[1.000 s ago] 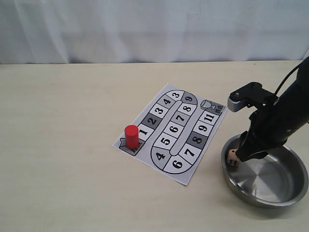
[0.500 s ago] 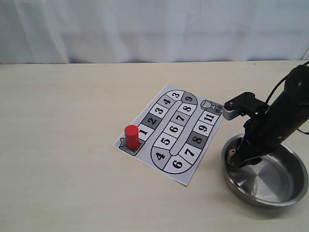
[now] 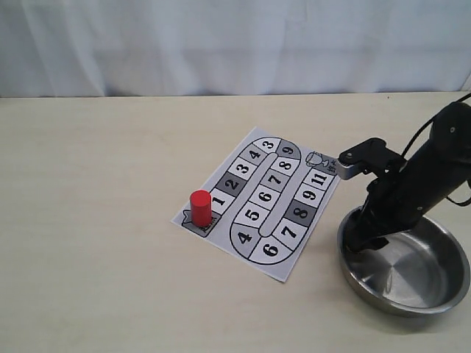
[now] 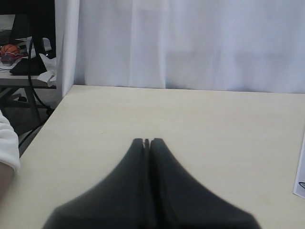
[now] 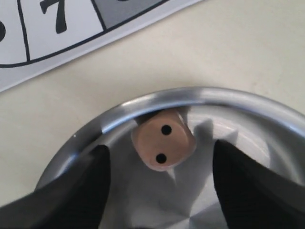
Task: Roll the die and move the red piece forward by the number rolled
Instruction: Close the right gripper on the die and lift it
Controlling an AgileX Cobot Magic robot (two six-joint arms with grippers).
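The die [image 5: 164,141], a pale beige cube with two black pips facing the right wrist camera, lies inside the steel bowl [image 5: 190,95] against its wall. My right gripper [image 5: 161,150] is open, a finger on either side of the die, and neither touches it. In the exterior view the right gripper [image 3: 360,239] is down in the bowl [image 3: 441,298] at its left side and hides the die. The red piece [image 3: 200,208] stands upright on the start square of the numbered game board [image 3: 265,198]. My left gripper [image 4: 147,140] is shut and empty over bare table.
The paper board lies just left of the bowl, its edge with square 7 [image 5: 57,19] close to the rim. A white curtain [image 3: 235,44] hangs behind the table. The table's edge and some clutter [image 4: 28,62] show in the left wrist view.
My right gripper has dropped lower into the bowl's left side. The die, visible beside it a second ago, is now hidden in the exterior view. The red piece has not moved.
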